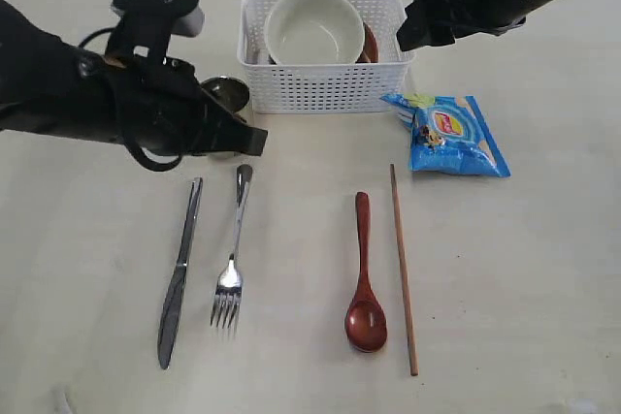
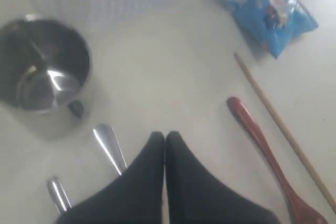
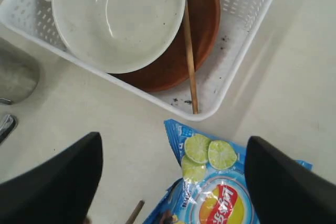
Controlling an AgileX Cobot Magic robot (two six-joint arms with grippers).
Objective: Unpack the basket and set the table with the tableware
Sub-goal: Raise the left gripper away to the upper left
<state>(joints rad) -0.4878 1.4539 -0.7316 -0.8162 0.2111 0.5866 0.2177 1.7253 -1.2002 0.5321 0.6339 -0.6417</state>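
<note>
Pale beige and matte, the desk (image 1: 505,288) fills almost every view, with only a dull grey strip showing beyond its far edge. The one printed thing is the blue chip bag (image 1: 448,135), lying just right of the basket's near corner: lime slices are pictured on it beside a red-and-yellow roundel that may be the Lay's mark, though the lettering is too blurred to read. The white perforated basket (image 1: 320,89) sits at the back middle of the desk. It holds the cream bowl (image 1: 313,28), which covers most of the round brown plate (image 3: 202,30), and a chopstick (image 3: 189,56) leaning across that plate with its far end poking over the back rim. Dark specks dot the basket floor. Laid out in front, left to right, are the steel knife (image 1: 179,273), steel fork (image 1: 233,249), reddish-brown wooden spoon (image 1: 365,278) and a second chopstick (image 1: 403,269), each apart from its neighbour. The steel cup (image 2: 44,72) stands upright beside the basket's left front corner, largely hidden behind the left arm in the exterior view. The left fingers (image 2: 157,156) are pressed together, holding nothing, above the knife and fork handles, whose lower lengths are cut off in the wrist view. The right fingers (image 3: 68,182) are spread wide and empty, hanging over the bag and the basket's right end.
</note>
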